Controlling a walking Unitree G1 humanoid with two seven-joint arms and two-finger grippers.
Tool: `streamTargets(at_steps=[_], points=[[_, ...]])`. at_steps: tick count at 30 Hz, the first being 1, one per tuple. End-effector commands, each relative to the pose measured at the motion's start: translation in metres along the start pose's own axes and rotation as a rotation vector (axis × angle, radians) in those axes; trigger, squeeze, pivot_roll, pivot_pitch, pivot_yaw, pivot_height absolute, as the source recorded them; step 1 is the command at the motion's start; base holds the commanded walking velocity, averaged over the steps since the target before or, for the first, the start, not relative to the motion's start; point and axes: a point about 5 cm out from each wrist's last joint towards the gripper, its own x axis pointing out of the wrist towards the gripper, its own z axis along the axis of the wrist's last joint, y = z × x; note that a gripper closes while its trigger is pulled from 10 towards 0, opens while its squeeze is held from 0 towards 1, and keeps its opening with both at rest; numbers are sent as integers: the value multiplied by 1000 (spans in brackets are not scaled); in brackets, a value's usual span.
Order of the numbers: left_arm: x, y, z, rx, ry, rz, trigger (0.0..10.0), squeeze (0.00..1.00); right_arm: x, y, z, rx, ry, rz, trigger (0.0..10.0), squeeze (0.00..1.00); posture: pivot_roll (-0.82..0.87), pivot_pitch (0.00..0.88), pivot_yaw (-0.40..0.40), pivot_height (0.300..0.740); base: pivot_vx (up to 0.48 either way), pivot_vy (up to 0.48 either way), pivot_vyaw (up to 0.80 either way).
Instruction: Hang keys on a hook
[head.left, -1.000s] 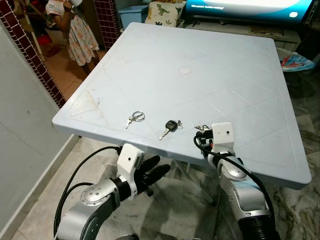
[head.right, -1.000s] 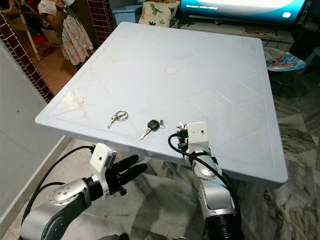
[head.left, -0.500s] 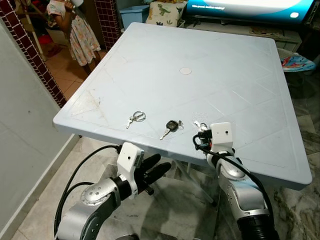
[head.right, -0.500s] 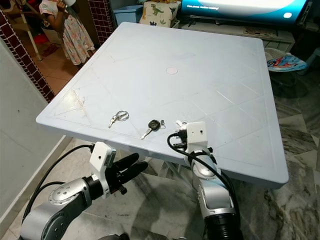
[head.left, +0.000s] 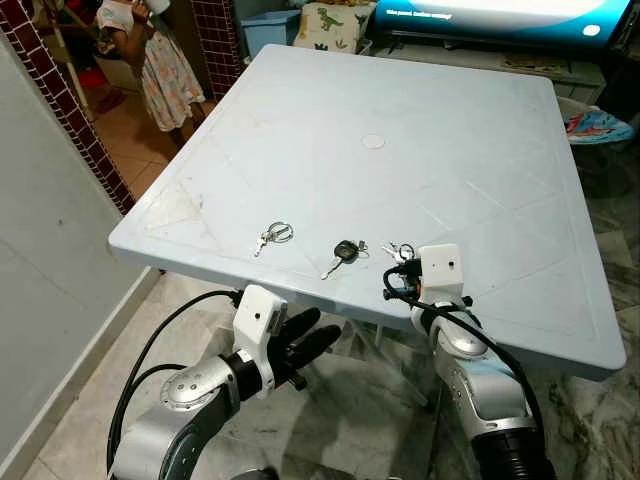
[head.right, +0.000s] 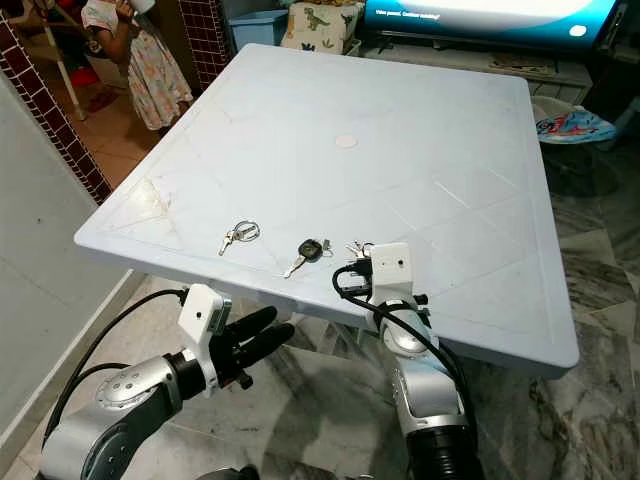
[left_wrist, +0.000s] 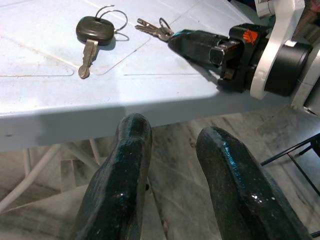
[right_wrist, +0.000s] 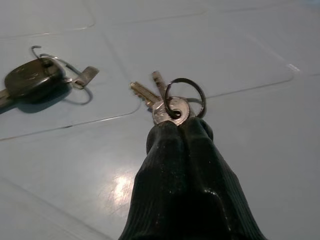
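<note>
Since a second ago my right gripper (right_wrist: 172, 117) has slid a little toward the black key (head.left: 344, 250), dragging the bunch (right_wrist: 167, 102) with it; the camera has shifted slightly too.

Right gripper: low over the table (head.left: 400, 120) near its front edge, fingers pressed together on the head of one key in the bunch. Wrist view shows the pinch clearly: ring standing up just past the fingertips, two key blades lying flat on the table beyond. Head views give only the white wrist block, with the bunch poking out past it, just beside the black key.

Black key: flat on the table, its own ring attached. Right wrist view shows it apart from the bunch, not touching.

Small keys (head.left: 272, 236): on a ring further toward my left, well apart from the others. Head views catch them.

Left gripper (left_wrist: 172, 150): just in front of the table's front edge, fingers spread apart, holding nothing. Its wrist view looks past both fingers over the table's front edge, and across to the right gripper with the bunch at its tip, an angle the head views lack.

Person (head.left: 150, 55) in a patterned dress stands beyond the far left corner, by a brick pillar (head.left: 60, 95). Screen (head.left: 500, 15) glows past the far edge.
</note>
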Motion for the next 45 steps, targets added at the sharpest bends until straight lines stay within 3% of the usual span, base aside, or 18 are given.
streamTargets(at_steps=[1,3,8,21,22,23,45], points=[[-2,-1,1,14,8,-2,10000,0,-2,-15,-5,-13,16,-85,0,0,-39,138,37,740,0,0,0],[-2,-1,0,14,12,-2,10000,0,-4,-18,15,-78,-115,-127,0,0,-38,138,40,740,0,0,0],[-3,0,0,18,17,-4,10000,0,-5,-13,45,-122,-257,-134,0,0,-36,138,43,740,0,0,0],[-2,0,0,20,16,1,10000,0,-4,-2,48,-145,-282,-99,0,0,-34,142,43,740,0,0,0],[-2,-1,0,20,17,1,10000,0,-3,-1,45,-156,-264,-95,5647,0,-34,142,43,740,0,0,0],[-2,0,0,21,18,0,10000,0,-1,0,42,-145,-246,-83,10000,1000,-34,144,45,740,0,0,0],[0,0,1,22,17,0,10000,0,18,7,32,-46,-111,-65,10000,1000,-34,147,45,740,0,0,0]])
